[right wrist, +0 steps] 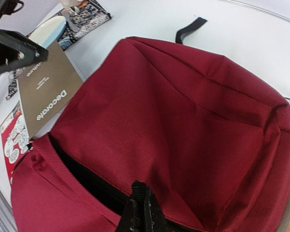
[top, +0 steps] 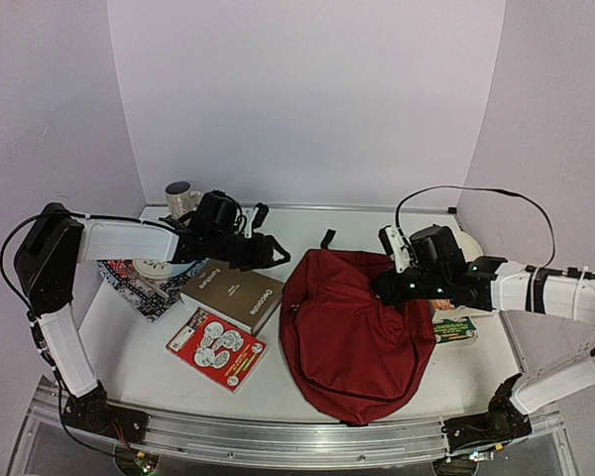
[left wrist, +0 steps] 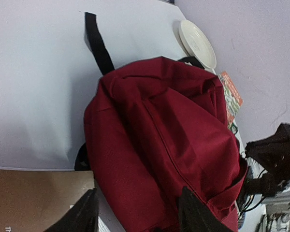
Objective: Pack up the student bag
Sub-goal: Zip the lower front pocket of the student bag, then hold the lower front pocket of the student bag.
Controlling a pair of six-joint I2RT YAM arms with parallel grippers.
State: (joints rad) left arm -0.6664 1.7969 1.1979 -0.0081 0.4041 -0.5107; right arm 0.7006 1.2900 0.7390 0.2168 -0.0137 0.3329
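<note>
The student bag (top: 347, 327), large and dark red, lies in the middle of the table with a black strap (top: 327, 239) poking out at its far side. My right gripper (top: 389, 288) is over the bag's right upper edge. In the right wrist view this gripper (right wrist: 139, 195) is shut on the red fabric at the rim of a dark slit-like opening (right wrist: 82, 176). My left gripper (top: 278, 254) hovers open just left of the bag. From its wrist, the black fingers (left wrist: 88, 212) stand apart with the red fabric (left wrist: 154, 145) showing beyond them, and nothing is gripped.
A brown book (top: 233, 293) and a red booklet (top: 215, 347) lie left of the bag. A patterned book (top: 139, 286) with a pale dish (top: 159, 266) on it and a mug (top: 181, 198) are at the far left. A white plate (top: 468, 243) and a green book (top: 454, 327) sit on the right.
</note>
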